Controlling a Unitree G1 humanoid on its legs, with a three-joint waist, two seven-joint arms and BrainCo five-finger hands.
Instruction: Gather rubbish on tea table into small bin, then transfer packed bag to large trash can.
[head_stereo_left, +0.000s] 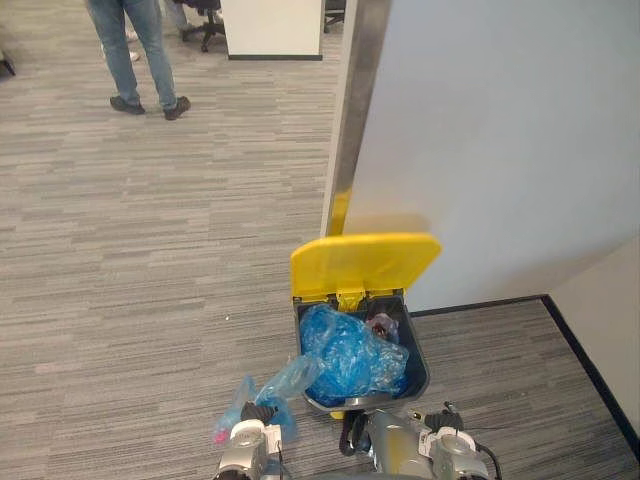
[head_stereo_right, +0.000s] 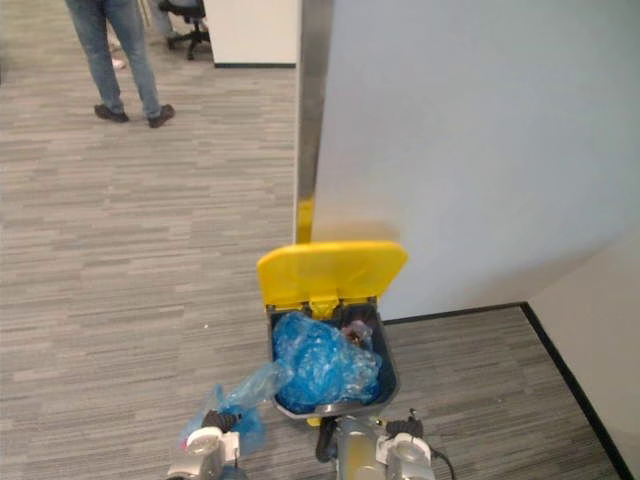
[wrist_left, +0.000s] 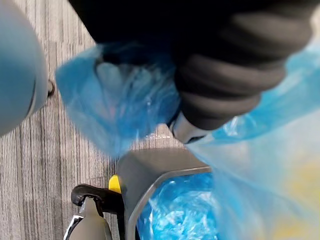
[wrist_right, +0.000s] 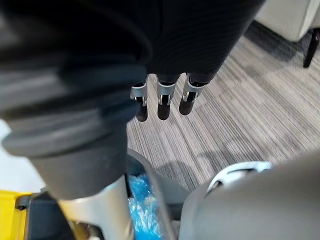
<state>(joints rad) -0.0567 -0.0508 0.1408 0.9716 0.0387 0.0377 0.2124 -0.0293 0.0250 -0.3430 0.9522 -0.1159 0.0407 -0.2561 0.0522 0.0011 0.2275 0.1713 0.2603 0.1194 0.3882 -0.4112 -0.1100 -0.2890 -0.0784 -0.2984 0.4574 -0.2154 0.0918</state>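
Blue bag (head_stereo_left: 350, 355) hangs from left hand outside open large trash can (head_stereo_left: 419, 376), beside rim, other blue plastic inside can, grip unreadable under plastic; right hand (wrist_right: 164, 98) fingers slack, apart, empty; advise lifting bag inward before release.

One trash can (head_stereo_left: 420, 378), at least two people; the blue bags' (head_stereo_left: 350, 355) number is unclear.

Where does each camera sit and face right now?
Left eye view: head, looking down at the trash can, yellow lid open; forearms at bottom edge.
Right eye view: same scene, slightly offset; a person stands far off.
Left wrist view: left wrist, against the blue bag, past the left hand.
Right wrist view: along the right hand, open, toward carpet.
Both wrist views catch the trash can rim.
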